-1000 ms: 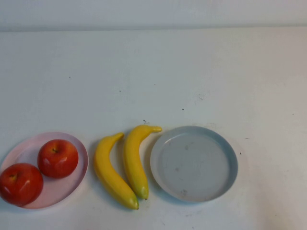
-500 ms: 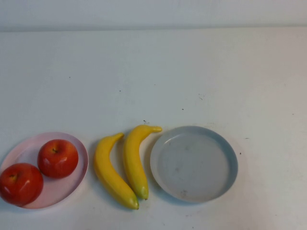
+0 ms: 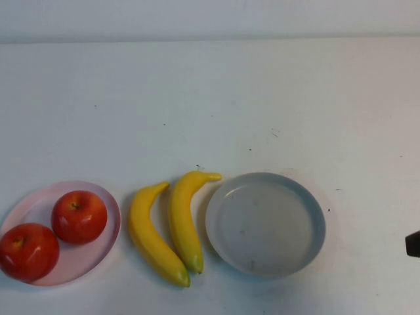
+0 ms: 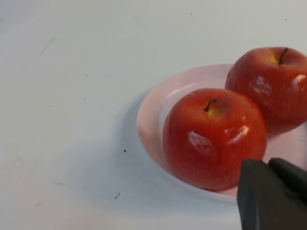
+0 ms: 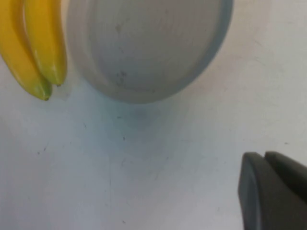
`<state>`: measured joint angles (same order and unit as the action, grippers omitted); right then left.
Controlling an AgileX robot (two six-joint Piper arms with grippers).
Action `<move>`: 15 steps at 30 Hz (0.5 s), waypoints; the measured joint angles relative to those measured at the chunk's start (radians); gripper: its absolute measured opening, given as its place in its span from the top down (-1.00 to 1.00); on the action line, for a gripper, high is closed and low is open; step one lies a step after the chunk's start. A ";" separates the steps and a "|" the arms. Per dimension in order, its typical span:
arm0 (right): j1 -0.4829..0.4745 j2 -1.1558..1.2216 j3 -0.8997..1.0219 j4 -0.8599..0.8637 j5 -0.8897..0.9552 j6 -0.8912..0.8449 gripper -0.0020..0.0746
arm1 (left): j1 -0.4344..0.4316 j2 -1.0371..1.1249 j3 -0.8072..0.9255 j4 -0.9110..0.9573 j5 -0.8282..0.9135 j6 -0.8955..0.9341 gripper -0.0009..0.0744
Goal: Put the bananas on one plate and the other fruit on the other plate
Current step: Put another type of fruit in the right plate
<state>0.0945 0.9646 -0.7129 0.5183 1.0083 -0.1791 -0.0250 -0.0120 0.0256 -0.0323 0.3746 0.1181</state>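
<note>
right gripper (image 3: 413,244) newly at table's right edge, jaws closed | left gripper (image 4: 268,194) beside apples (image 4: 214,138), jaws closed

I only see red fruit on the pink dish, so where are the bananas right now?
In the high view the bananas lie side by side on the bare table, between the pink plate on the robot's left and the empty grey-blue plate on its right.

Two red apples (image 3: 79,216) sit on the pink plate (image 3: 105,252); two yellow bananas (image 3: 157,239) lie beside the empty grey-blue plate (image 3: 266,224).
</note>
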 joint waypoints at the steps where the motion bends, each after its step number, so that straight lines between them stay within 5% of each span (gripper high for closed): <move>1: 0.000 0.037 -0.023 -0.005 0.008 0.000 0.99 | 0.000 0.000 0.000 0.000 0.000 0.000 0.98; 6: 0.100 0.181 -0.122 -0.041 0.005 0.033 0.99 | 0.000 0.000 0.000 0.000 0.000 0.000 0.98; 15: 0.493 0.489 -0.373 -0.266 -0.017 0.244 0.99 | 0.000 0.000 0.000 0.000 0.000 0.000 0.98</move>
<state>0.5876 1.4534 -1.0858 0.2526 0.9911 0.0644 -0.0250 -0.0120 0.0256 -0.0323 0.3746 0.1181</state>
